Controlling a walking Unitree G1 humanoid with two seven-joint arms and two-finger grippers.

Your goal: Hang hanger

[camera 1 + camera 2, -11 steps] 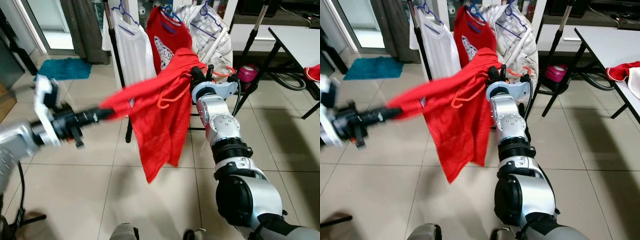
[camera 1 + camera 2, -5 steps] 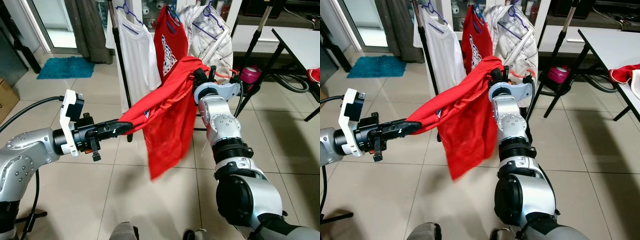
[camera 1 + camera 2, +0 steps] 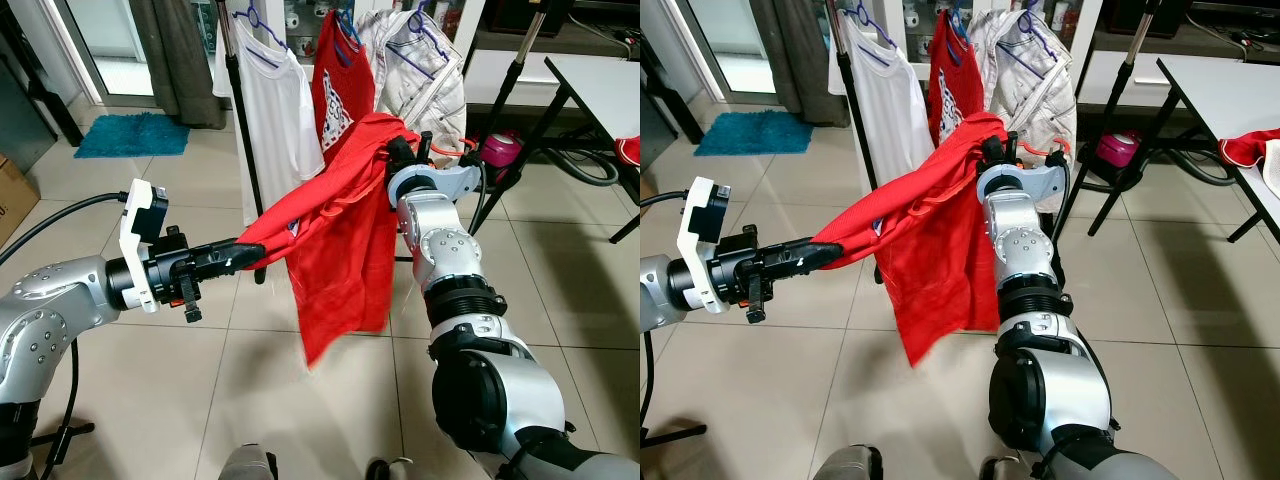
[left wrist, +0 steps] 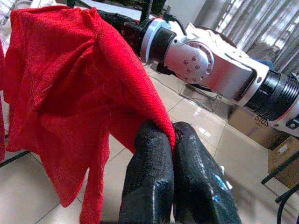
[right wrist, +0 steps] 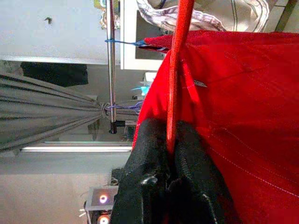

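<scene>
**Left eye view: red shirt stretched between your two pincers, before the clothes rack**

1. Left pincer (image 3: 232,254): your left arm reaches forward from the left; the two black fingers (image 4: 148,184) are pressed together on a fold of the red cloth shirt (image 3: 338,235), clamped at its near corner.
2. Right pincer (image 5: 169,148): your right arm rises in front of you; its fingers are closed on the thin red-orange plastic hanger (image 5: 176,70), which runs straight out between them with the shirt's fabric alongside.
3. Red cloth shirt: held off the floor, pulled taut from the left pincer up to the right pincer, the rest draping down between the arms above the pale tiled floor (image 3: 200,380).
4. Hanger: gripped in the right pincer, just in front of the rack; whether it touches the rail, you cannot tell.
5. Black metal clothes rack (image 3: 242,130): stands behind the shirt and carries a white T-shirt (image 3: 268,110), a red printed T-shirt (image 3: 338,75) and a white checked jacket (image 3: 425,70), each on a blue hanger.
6. Surroundings: a teal bath mat (image 3: 130,134) at far left, a white table (image 3: 605,85) at right, a pink vacuum cleaner near the table legs.
</scene>
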